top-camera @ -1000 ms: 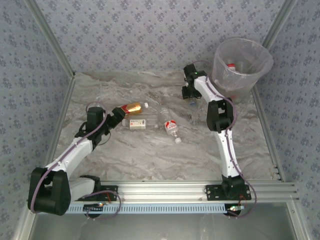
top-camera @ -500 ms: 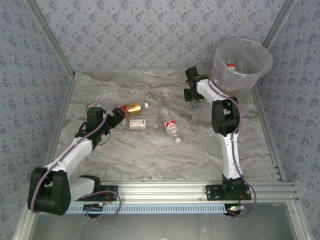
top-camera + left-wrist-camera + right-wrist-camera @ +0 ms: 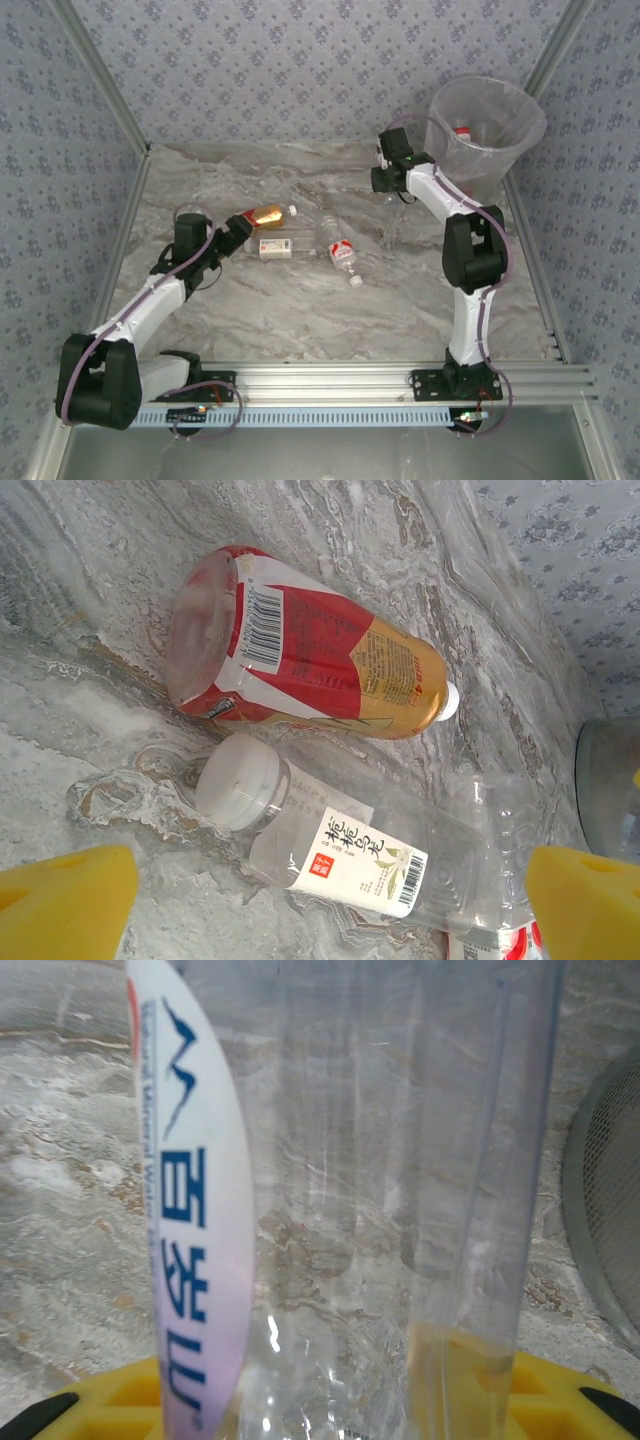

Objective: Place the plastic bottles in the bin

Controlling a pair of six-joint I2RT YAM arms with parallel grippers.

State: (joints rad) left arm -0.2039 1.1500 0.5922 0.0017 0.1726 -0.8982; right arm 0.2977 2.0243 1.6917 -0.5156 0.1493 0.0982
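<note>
1. Tools first: your right tool (image 3: 385,183) is clamped on a clear blue-label bottle (image 3: 340,1190). The yellow pads (image 3: 110,1400) sit at its near end and the bottle runs bottom to top across the wrist camera's view.
2. Your left tool (image 3: 232,234) is wide open with nothing in it. Its fingers (image 3: 60,900) are spread low over the counter (image 3: 300,310).
3. The bit that matters: the bin (image 3: 530,110) is just beside the right tool, off to its right and a little farther back. The tool isn't over the rim yet, so I'd guess you need to go up and across before letting go.
4. The bin has its liner in and at least one red-capped bottle (image 3: 461,132) in it.
5. On the left side, a white-capped bottle (image 3: 340,850) lies right in front of the open tool, cap nearest. Its long axis runs roughly along the line between the fingers, so you'd probably want a wrist turn first.
6. The amber bottle (image 3: 300,660) lies just beyond it, close alongside, and a red-label bottle (image 3: 341,246) sits further toward mid-counter. Your left arm is nearer to the first two, your right arm to the red-label one.
</note>
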